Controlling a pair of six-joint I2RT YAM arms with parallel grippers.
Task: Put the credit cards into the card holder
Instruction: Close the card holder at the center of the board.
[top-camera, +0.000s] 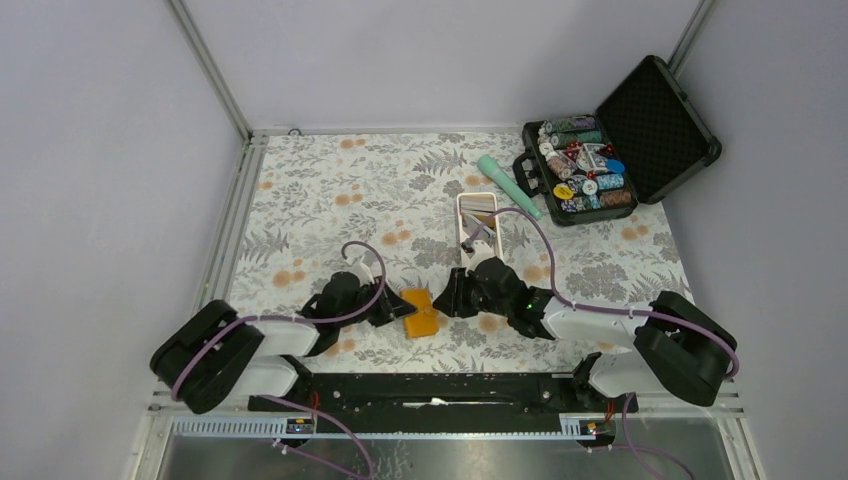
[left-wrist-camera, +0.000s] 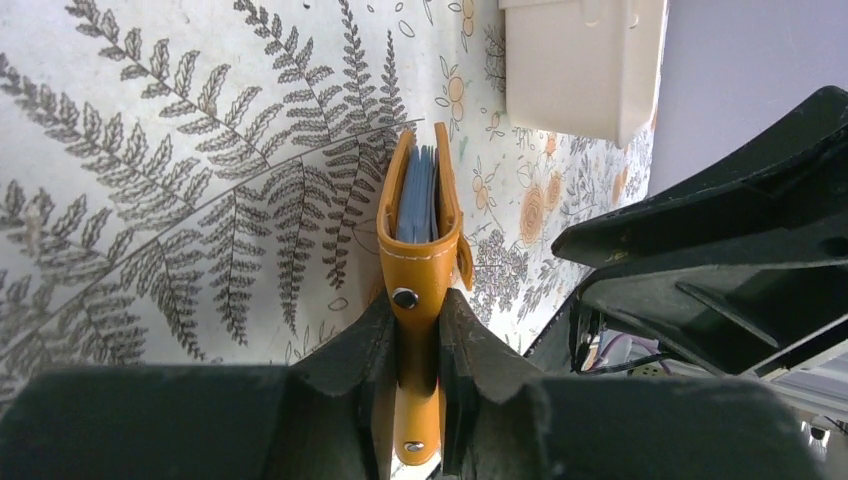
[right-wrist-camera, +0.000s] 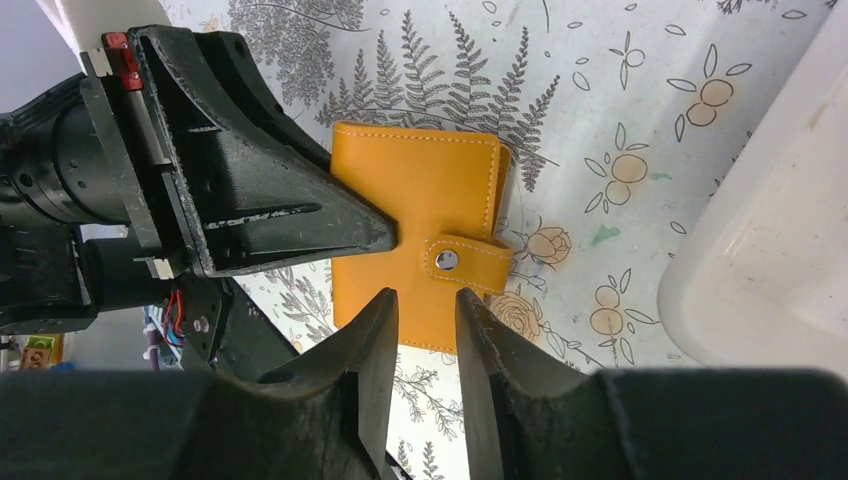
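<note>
The card holder (right-wrist-camera: 410, 200) is an orange booklet wallet, closed, with its snap tab (right-wrist-camera: 465, 260) fastened. My left gripper (left-wrist-camera: 415, 320) is shut on one end of it. Seen edge-on in the left wrist view, the card holder (left-wrist-camera: 420, 235) shows light blue pockets (left-wrist-camera: 417, 195) between its covers. My right gripper (right-wrist-camera: 425, 300) hovers just short of the tab, its jaws narrowly open with nothing between them. In the top view both grippers, left (top-camera: 395, 308) and right (top-camera: 450, 300), meet at the card holder (top-camera: 420, 318). No loose credit cards show.
A long white tray (top-camera: 478, 232) stands just beyond the right arm, with something tan inside. A teal stick (top-camera: 508, 185) lies beside it. An open black case (top-camera: 655, 110) of poker chips sits at the back right. Metal frame rails border the floral mat.
</note>
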